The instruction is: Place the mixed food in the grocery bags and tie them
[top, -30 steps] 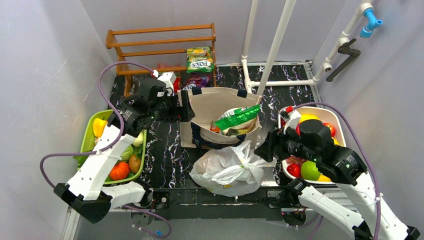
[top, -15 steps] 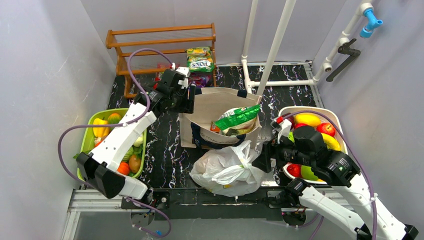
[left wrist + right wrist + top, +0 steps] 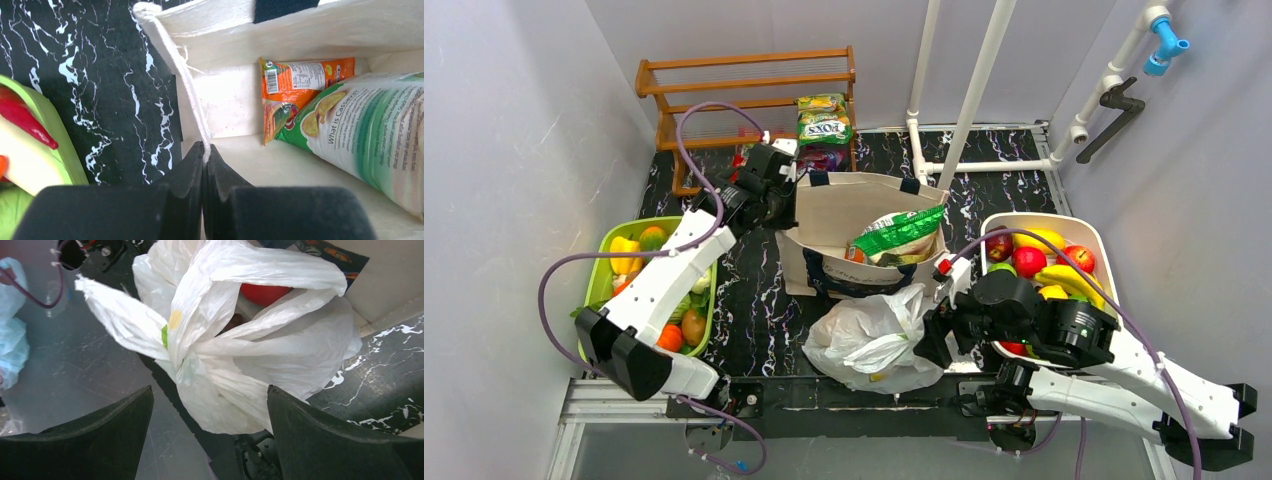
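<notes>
The beige canvas tote stands open mid-table, with a green snack packet lying inside. My left gripper is at its left wall. In the left wrist view that gripper is shut on the tote's thin pale rim, with an orange packet and a green-and-white packet inside. The white plastic bag sits in front of the tote, crumpled. My right gripper is at its right side. In the right wrist view it is open, with the bag reaching between the fingers and something red inside.
A green tray of vegetables sits at the left and a white tray of fruit at the right. A wooden rack with snack packets stands at the back. White pipes rise behind the tote.
My left gripper has moved onto the tote's left rim and closed on it. The right arm has moved a little down and left beside the plastic bag, jaws open.
</notes>
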`<move>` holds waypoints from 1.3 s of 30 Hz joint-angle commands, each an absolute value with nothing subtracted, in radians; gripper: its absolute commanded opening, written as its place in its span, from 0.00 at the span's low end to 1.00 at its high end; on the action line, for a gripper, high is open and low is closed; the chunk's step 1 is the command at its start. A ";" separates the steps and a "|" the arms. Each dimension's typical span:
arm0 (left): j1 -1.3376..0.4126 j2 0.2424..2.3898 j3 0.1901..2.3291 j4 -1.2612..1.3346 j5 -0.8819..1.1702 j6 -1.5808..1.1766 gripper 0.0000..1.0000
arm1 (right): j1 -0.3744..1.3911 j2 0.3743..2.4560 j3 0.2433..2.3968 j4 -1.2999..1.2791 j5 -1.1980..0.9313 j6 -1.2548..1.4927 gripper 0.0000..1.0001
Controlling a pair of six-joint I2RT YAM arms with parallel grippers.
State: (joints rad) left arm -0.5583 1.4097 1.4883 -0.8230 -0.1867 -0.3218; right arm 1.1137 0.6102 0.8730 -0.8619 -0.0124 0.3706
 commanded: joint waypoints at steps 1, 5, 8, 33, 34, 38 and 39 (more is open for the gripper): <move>-0.549 1.284 1.429 -0.834 -0.211 -0.379 0.00 | 1.152 0.649 0.879 -0.792 0.150 0.369 0.91; -0.549 1.254 1.378 -0.829 -0.190 -0.397 0.00 | 1.178 0.664 0.878 -0.763 0.166 0.329 0.91; -0.549 1.249 1.365 -0.826 -0.177 -0.405 0.00 | 1.205 0.690 0.876 -0.758 0.165 0.292 0.92; -0.549 1.200 1.317 -0.820 -0.148 -0.414 0.00 | 1.264 0.771 0.810 -0.673 0.059 0.243 0.09; -0.549 1.196 1.314 -0.821 -0.145 -0.416 0.00 | 1.265 0.781 0.825 -0.680 0.058 0.243 0.04; -0.549 1.173 1.292 -0.808 -0.134 -0.426 0.00 | 1.266 0.803 0.907 -0.711 0.058 0.248 0.01; -0.549 1.165 1.287 -0.805 -0.132 -0.428 0.00 | 1.266 0.806 0.932 -0.717 0.052 0.247 0.01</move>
State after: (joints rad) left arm -0.5541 1.2186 1.3102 -0.7891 -0.1486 -0.4126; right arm 1.2583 0.8043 0.8089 -0.7132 0.0681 0.2577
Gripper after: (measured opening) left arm 0.017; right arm 0.055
